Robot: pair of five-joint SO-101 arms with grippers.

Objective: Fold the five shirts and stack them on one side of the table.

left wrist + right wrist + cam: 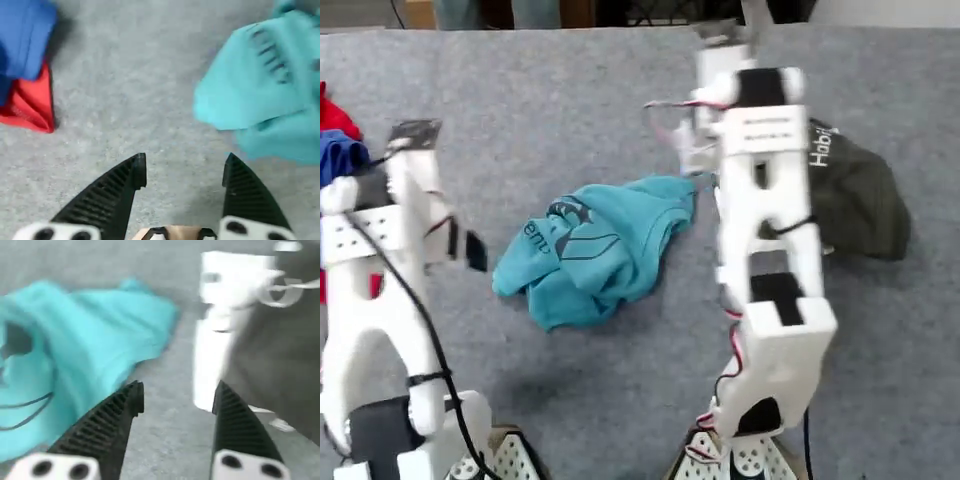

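The counter [570, 110] has a grey, felt-like covering, matt and slightly rough. The teal shirt [590, 250], dark green shirt [865, 200], red shirt [30, 107] and blue shirt [22, 35] are soft matt cloth. The arm housings [770, 130] are smooth white plastic. The left claw [185, 172] and right claw [177, 395] are matt black plastic, ribbed.

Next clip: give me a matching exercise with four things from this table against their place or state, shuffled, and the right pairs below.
Things
1. crumpled teal cotton shirt
2. dark green shirt
3. folded red shirt
4. left gripper

Place or state
a. open, above the bare grey table cover
b. at the table's left edge, against the blue shirt
c. on the table's right side, beside the right arm
d. mid-table, between the two arms

Pairs: 1-d; 2-c; 3-b; 4-a
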